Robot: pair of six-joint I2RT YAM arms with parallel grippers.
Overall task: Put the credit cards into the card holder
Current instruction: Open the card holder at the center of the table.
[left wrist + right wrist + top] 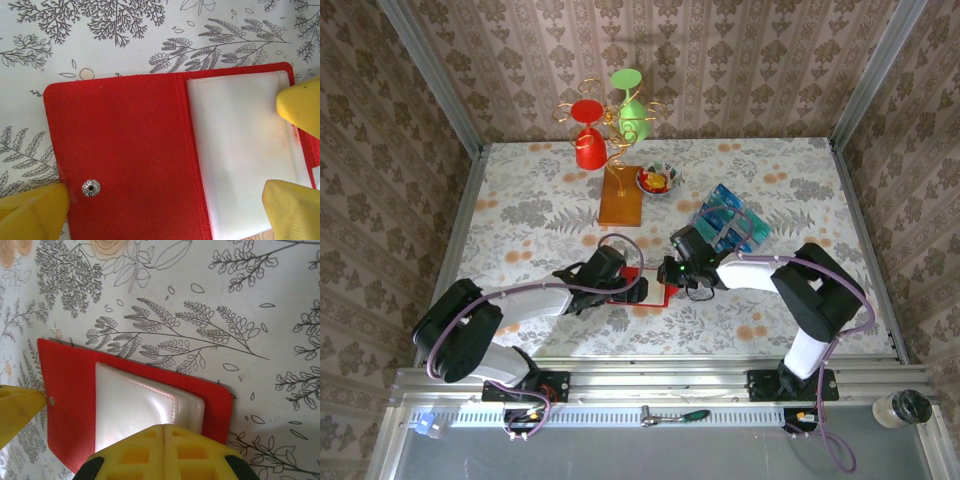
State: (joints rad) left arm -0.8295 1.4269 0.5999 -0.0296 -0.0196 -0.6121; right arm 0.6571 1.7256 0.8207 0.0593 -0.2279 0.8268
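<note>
You see the card holder [125,150] lying open and flat on the flowered tabletop [125,40]. In the top view it is a little toward 6 o'clock from the middle, with both arms meeting over it. From above the arms cover most of it, so only the pale pocket and some red edges show there.

In the left wrist view its red flap with a metal snap button [91,187] is at 9 o'clock and a clear pocket [240,150] is at 3 o'clock. The lower edge is cut off by the frame.

Your left hand [162,210] is spread as wide as it goes, with one yellow finger at each lower corner, and it has hold of nothing. Whether these fingers touch the holder, you cannot tell.

Your right hand [164,432] is fully closed, its two yellow fingers pressed together with the tips over the edge of the pocket. Nothing is visible between them, and it is not clear if they press on the pocket.

The credit cards [728,225] lie fanned at 2 o'clock from the holder, well apart from it. Their markings are too small to read.
</note>
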